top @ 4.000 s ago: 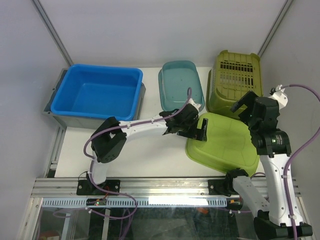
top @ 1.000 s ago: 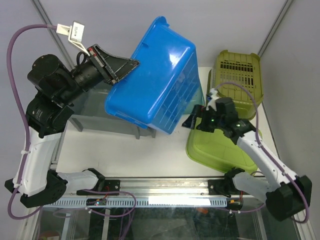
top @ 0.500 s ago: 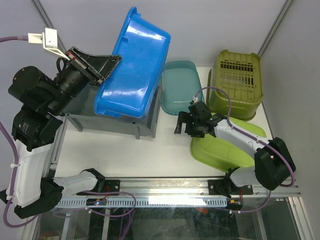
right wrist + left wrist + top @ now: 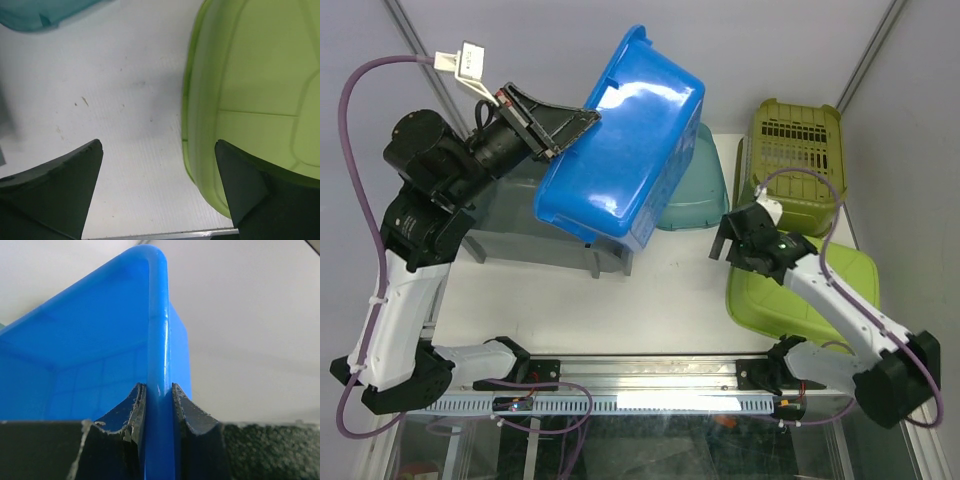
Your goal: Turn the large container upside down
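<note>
Left gripper [image 4: 157, 390] pinches the rim of a tilted blue tub [image 4: 625, 140] in mid-air; right gripper [image 4: 157, 143] hangs wide open, empty, above the table [image 4: 125, 100].

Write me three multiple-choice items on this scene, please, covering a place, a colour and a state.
1. Where does the left gripper hold the blue container?
A. on its rim
B. on its base
C. nowhere

2. What colour is the slatted basket at the far right?
A. red
B. white
C. olive green

3. How is the right gripper?
A. shut on something
B. open and empty
C. shut and empty

Key:
1 A, the jaws pinch the rim in the left wrist view.
2 C, the top view shows it olive green.
3 B, its jaws stand wide apart over bare table.
</note>
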`<control>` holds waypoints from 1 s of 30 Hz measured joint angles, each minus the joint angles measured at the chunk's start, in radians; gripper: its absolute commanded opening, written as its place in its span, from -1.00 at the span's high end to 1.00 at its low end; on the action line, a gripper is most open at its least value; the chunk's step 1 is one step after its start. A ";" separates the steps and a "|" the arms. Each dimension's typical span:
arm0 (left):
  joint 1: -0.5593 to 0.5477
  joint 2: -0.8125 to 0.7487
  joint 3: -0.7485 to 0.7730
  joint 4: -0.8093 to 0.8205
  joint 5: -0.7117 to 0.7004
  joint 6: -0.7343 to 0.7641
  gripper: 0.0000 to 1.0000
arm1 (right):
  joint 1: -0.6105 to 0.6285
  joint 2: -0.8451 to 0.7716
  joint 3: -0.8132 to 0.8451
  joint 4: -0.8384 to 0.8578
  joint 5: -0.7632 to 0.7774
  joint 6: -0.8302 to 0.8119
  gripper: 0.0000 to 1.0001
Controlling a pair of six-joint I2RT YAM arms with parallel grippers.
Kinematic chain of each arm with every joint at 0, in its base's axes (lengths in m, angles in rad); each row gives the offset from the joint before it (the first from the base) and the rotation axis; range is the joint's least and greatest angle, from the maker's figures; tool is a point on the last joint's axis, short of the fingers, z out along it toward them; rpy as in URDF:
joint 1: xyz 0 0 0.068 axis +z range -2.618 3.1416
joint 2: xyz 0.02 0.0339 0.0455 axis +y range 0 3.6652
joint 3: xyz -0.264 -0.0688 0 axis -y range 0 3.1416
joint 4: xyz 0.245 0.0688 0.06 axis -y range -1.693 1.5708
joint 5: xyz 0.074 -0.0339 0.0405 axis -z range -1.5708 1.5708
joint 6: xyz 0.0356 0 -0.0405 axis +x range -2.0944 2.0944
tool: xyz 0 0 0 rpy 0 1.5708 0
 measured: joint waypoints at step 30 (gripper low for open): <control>0.078 0.226 -0.361 0.425 0.563 -0.483 1.00 | -0.044 -0.516 0.280 0.029 0.262 -0.313 -0.97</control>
